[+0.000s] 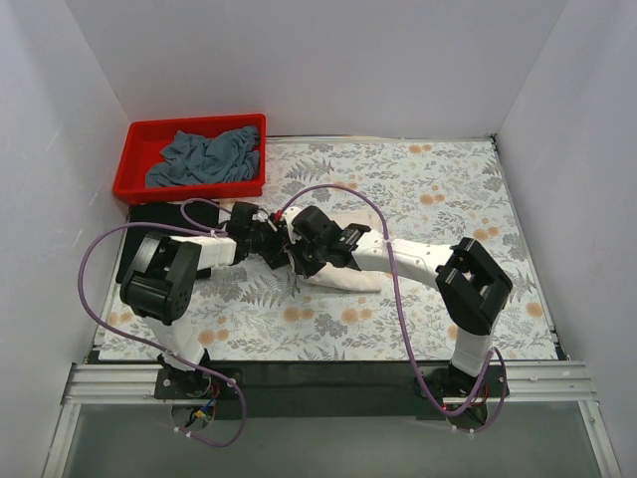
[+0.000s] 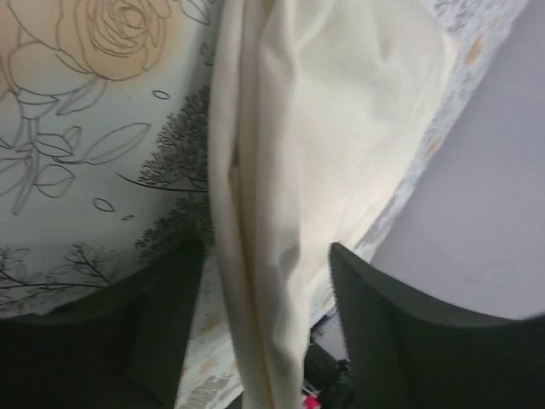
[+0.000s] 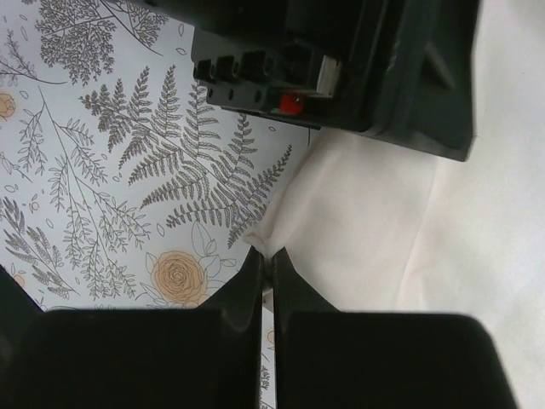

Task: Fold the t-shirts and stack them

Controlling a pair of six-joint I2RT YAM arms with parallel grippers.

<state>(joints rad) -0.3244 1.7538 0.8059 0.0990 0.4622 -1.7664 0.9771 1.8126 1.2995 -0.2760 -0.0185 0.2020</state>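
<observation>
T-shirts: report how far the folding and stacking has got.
Done: the black shirt looks folded flat on the left. In hand: the cream shirt in the middle, partly folded, with its cloth between the fingers of the left pincer and the right pincer closed at its edge. Left: the grey-blue shirt lies crumpled in the red bin, and nothing is stacked yet.

white arms (image 1: 418,261), black joints (image 1: 476,284), looping purple cables (image 1: 398,299)
</observation>
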